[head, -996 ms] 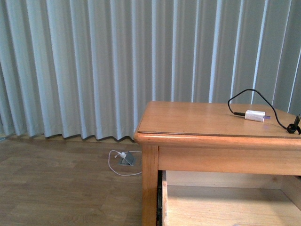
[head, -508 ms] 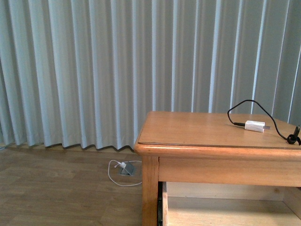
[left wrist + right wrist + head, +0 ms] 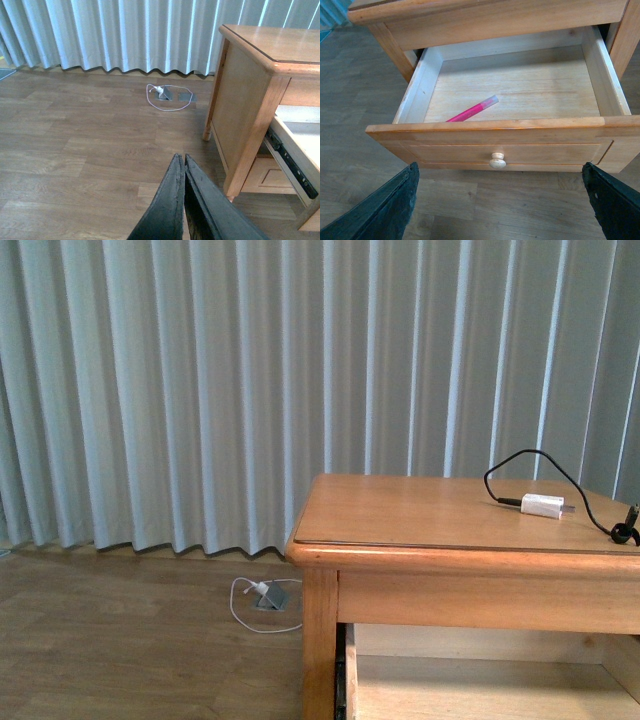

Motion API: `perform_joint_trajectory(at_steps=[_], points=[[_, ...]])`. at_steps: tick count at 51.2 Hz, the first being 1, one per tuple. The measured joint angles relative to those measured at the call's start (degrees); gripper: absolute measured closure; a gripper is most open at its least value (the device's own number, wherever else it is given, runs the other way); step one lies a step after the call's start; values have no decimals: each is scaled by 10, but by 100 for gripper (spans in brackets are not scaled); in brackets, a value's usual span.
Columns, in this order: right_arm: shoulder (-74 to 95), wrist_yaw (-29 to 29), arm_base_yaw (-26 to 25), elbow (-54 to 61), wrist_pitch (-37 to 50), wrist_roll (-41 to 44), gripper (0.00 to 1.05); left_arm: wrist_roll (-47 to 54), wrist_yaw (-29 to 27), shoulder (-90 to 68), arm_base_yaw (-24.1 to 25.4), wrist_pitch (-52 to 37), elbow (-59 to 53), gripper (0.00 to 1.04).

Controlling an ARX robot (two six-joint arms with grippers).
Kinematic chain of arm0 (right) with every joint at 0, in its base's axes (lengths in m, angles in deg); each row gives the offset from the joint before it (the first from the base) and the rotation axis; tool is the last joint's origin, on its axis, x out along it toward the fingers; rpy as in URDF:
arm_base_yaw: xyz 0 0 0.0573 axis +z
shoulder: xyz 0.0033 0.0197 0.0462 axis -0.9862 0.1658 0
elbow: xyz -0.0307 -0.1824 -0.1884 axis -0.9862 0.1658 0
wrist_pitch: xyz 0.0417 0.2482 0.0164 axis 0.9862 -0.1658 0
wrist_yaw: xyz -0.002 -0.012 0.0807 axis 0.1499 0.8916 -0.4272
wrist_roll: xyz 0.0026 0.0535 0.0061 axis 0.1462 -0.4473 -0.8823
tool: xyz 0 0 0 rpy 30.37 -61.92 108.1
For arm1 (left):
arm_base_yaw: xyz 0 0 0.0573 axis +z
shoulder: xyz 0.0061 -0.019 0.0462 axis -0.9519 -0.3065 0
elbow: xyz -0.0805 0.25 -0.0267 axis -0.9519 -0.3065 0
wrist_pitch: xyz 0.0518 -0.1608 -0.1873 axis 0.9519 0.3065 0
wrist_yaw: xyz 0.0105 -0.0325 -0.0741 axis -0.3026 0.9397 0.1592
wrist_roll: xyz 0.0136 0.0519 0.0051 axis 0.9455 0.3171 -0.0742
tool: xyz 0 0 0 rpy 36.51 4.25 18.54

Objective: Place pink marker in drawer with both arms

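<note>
Ahead of wide-spread right pincer [image 3: 499, 170]: honey-coloured wooden drawer [image 3: 422, 85] pulled out, clear from above down to pale floor. Only slim pink marker [image 3: 471, 109] inside, slantwise near front panel [image 3: 445, 151]. Level entry barred by that panel and round pale knob [image 3: 497, 160]; rear overhung by orange-brown table apron [image 3: 505, 22]. Ahead of pinched-shut left pincer [image 3: 183, 161]: bare grey-brown plank floor [image 3: 90, 135], open. Off to one side, wooden table leg [image 3: 251, 142] and black drawer rail [image 3: 291, 164].

White charger [image 3: 543, 505] and black cable [image 3: 526, 452] atop wooden table [image 3: 400, 510], drawer [image 3: 480, 685] open below.
</note>
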Motion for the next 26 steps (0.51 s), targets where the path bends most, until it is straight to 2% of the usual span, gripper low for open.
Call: perform_joint_trajectory(at_steps=[18,22,26], points=[[0,0,0,0,0,0,8,0,0,51,0,23,-25,101],[0,0,0,0,0,0,8,1,0,131,0,106,-27,101],[0,0,0,0,0,0,8,1,0,153,0,115,-27,101]])
